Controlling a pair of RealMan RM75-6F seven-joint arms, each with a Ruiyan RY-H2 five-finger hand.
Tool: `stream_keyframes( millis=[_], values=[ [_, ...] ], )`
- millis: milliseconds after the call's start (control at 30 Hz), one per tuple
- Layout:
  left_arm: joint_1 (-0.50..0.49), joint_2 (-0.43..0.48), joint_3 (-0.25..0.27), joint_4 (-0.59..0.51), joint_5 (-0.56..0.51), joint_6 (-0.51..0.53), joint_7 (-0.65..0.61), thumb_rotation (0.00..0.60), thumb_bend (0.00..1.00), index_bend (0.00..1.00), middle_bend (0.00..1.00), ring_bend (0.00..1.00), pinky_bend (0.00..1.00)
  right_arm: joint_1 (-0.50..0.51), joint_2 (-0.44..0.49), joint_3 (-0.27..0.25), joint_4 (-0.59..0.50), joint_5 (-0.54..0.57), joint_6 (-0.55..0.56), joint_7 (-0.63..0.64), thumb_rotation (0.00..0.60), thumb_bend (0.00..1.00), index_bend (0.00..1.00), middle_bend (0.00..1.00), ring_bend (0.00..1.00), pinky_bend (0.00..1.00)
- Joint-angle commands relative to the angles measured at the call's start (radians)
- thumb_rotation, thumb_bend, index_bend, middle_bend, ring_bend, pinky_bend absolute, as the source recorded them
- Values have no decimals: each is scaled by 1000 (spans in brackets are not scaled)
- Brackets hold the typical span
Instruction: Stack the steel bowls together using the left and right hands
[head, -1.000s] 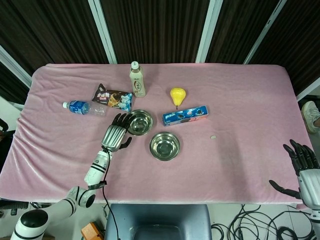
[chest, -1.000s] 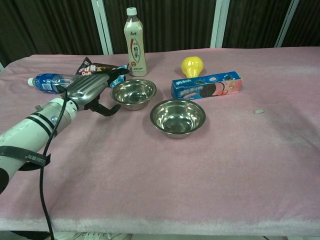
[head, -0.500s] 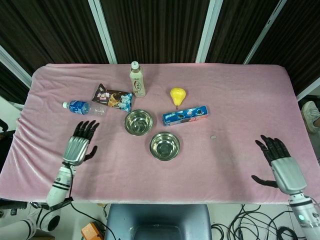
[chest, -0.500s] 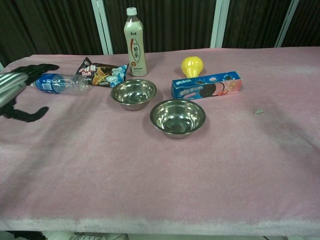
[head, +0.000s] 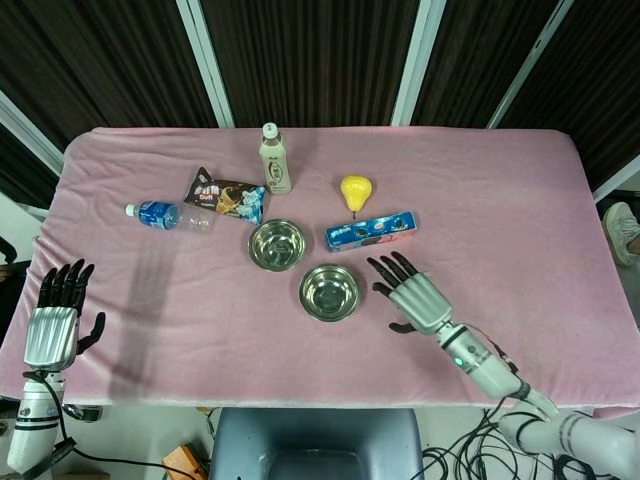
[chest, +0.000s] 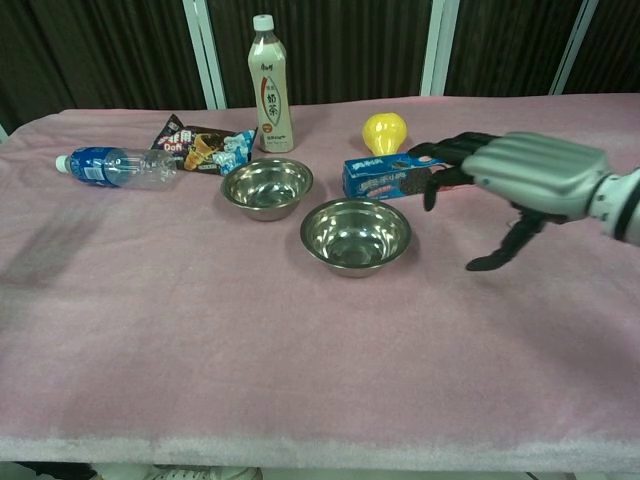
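The right robot hand hovers over the pink cloth-covered tabletop with its dark fingers spread apart and nothing held. It sits just beside the nearer shiny steel bowl, on that bowl's right, apart from its rim. In the chest view the fingertips reach in front of the right end of a blue rectangular cookie box.

The left robot hand is well away from both bowls, over the tabletop near its front left corner, fingers spread and pointing upward, holding nothing.

The nearer steel bowl stands upright around the middle of the tabletop, towards the front edge. The second steel bowl stands upright just behind it and a little to the left, near it but not touching. The bowls are not stacked.

The blue cookie box lies flat just behind the nearer bowl. A yellow pear stands just behind the box. A beige drink bottle with a white cap stands upright towards the back edge. A dark crinkled snack packet lies left of the farther bowl, and a clear plastic water bottle with a blue label lies on its side further towards the left edge.
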Motion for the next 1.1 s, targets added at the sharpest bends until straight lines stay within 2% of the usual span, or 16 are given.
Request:
stream_keyframes(
  millis=[33,267,467,667,833,1100],
  values=[
    [10,-1,-8,13,1,3,-14,600,412,0,17,0,46,63,-92,19,82,12,-47,-22,600,247,475,0,0,0],
    [19,-6,-21,30,2,-7,-41,600,409,0,16,0,46,133,-161,7,155,24,-95,-33,600,318,521,0,0,0],
    [24,-14,-28,44,4,-18,-64,600,403,0,17,0,46,178,-194,-4,189,28,-112,-22,600,439,597,0,0,0],
    [29,-15,-34,49,9,-21,-75,600,403,0,16,0,46,211,-214,-27,215,29,-130,-20,600,497,641,0,0,0],
    [35,-14,-38,50,11,-24,-91,600,402,0,14,0,46,214,-218,-46,231,26,-112,-18,600,544,696,0,0,0],
    [40,-14,-42,56,18,-29,-109,600,400,0,11,0,46,221,-211,-62,241,31,-89,-21,600,638,730,7,0,0]
  ],
)
